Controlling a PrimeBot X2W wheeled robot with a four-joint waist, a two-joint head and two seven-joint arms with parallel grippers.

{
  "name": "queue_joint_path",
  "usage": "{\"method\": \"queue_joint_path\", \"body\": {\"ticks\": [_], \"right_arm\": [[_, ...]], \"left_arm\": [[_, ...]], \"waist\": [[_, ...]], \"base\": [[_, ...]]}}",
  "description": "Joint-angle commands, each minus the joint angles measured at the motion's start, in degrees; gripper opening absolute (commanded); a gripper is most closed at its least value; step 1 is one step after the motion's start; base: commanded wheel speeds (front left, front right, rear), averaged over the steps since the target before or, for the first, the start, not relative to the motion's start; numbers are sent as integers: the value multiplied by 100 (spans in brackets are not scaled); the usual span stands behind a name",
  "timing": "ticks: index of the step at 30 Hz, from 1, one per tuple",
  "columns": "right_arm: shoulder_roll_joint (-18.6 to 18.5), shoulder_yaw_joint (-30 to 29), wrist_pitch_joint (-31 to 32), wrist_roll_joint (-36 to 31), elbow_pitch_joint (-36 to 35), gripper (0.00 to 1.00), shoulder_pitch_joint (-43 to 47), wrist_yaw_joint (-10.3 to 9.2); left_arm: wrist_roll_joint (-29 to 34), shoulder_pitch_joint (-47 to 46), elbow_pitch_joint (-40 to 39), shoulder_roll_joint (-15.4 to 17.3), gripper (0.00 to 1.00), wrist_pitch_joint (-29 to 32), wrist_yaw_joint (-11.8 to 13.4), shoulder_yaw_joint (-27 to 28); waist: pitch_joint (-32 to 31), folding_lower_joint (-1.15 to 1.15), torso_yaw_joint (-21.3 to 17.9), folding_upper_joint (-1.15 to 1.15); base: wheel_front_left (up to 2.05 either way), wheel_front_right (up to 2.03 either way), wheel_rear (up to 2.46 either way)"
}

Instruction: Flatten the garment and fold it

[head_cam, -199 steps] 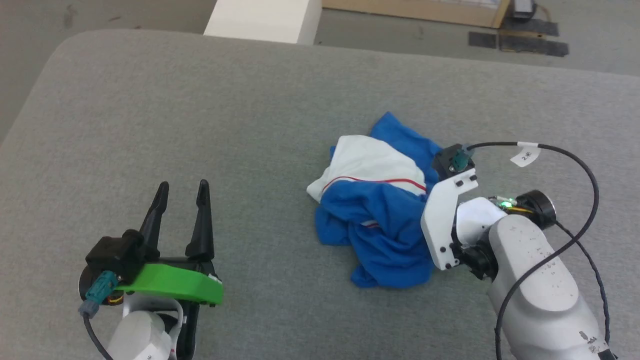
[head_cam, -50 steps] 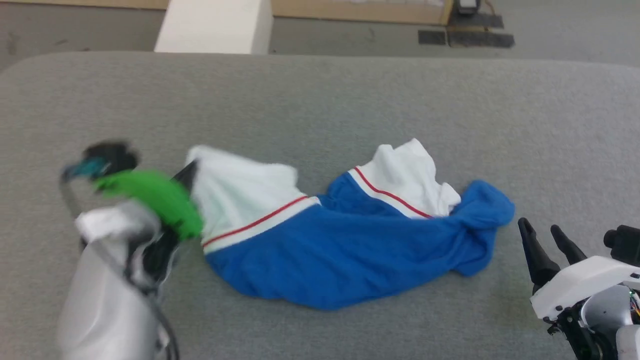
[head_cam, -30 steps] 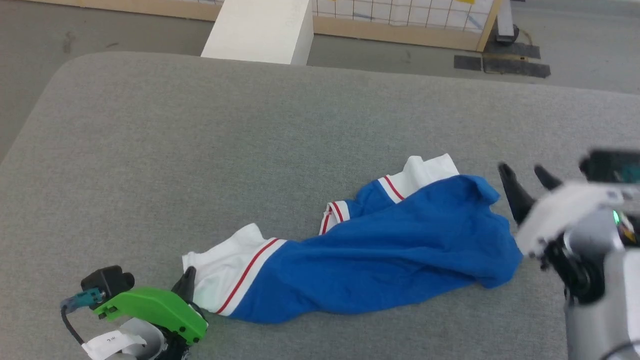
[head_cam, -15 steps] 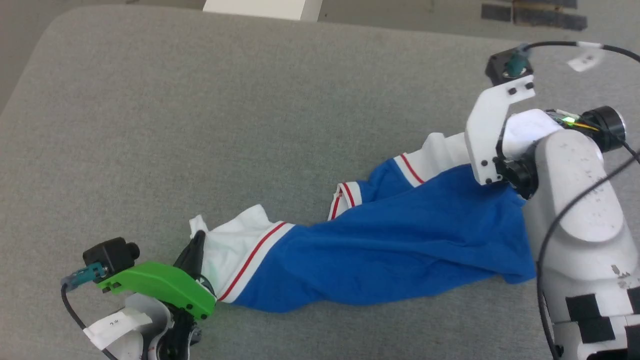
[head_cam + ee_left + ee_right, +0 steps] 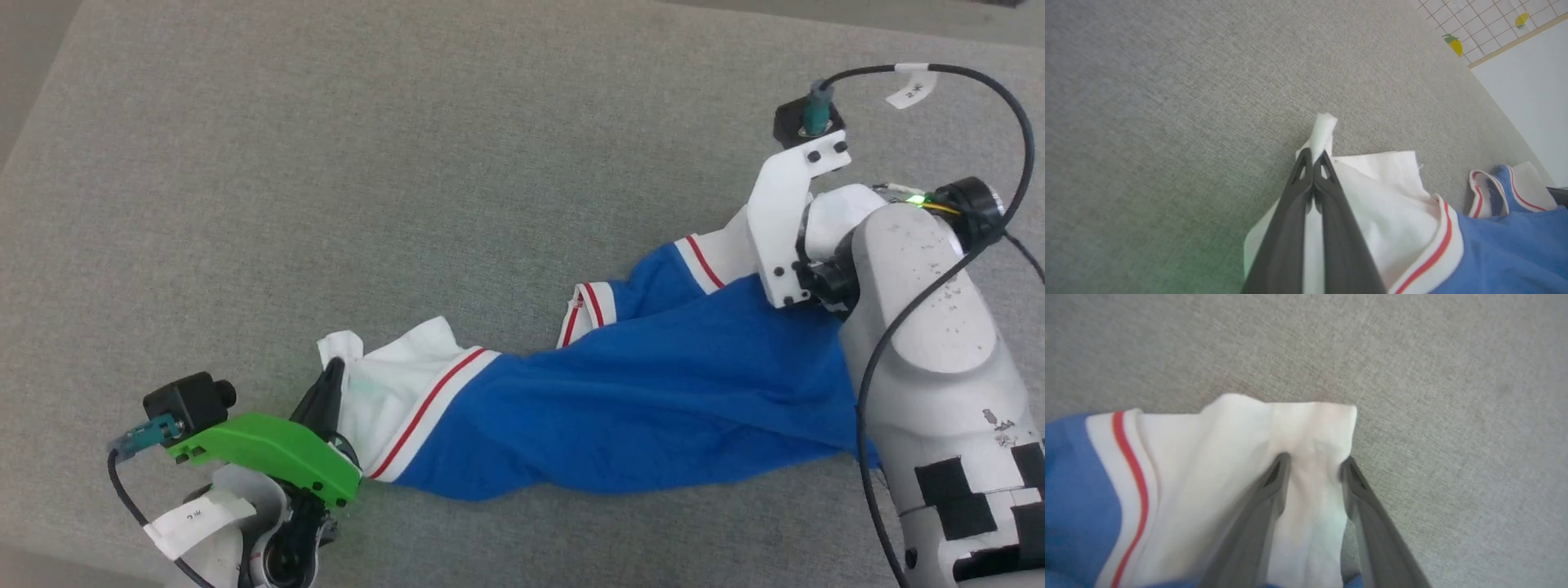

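The garment [image 5: 637, 408], bright blue with white sleeves and red stripes, lies stretched in a twisted band from lower left to upper right on the grey surface. My left gripper [image 5: 333, 377] is shut on the tip of the left white sleeve [image 5: 1384, 196], and its fingers [image 5: 1312, 154] pinch a fold of it. The right arm's white wrist bracket [image 5: 784, 220] covers the other sleeve end. In the right wrist view my right gripper [image 5: 1314, 463] straddles that white sleeve [image 5: 1241, 433], with jaws apart and cloth bulging between the fingertips.
The grey padded surface [image 5: 326, 163] stretches wide behind and left of the garment. Its left edge runs along the head view's upper left corner. A white panel [image 5: 1527, 81] and a tiled wall [image 5: 1478, 20] stand beyond it in the left wrist view.
The head camera has tilted down. My right gripper has swung from beside the garment down onto its right sleeve. The left gripper keeps its hold on the left sleeve.
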Motion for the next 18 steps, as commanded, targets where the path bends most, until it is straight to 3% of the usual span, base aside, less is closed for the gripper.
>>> {"method": "queue_joint_path", "body": {"ticks": [1, 10, 18], "right_arm": [[38, 19, -66, 75, 116, 0, 130, -5], [34, -360, -939, 976, -350, 0, -107, -5], [37, -768, -1163, 2360, -1163, 0, -254, -5]], "left_arm": [[-19, -74, -10, -22, 0, -50, -42, -3], [-118, -284, -138, 80, 0, -232, -176, 143], [-91, -1231, -441, 439, 0, -142, -309, 236]], "waist": [[-80, 0, -46, 0], [-740, 0, -340, 0], [-1485, 0, -687, 0]], "base": [[0, 0, 0], [0, 0, 0], [0, 0, 0]]}}
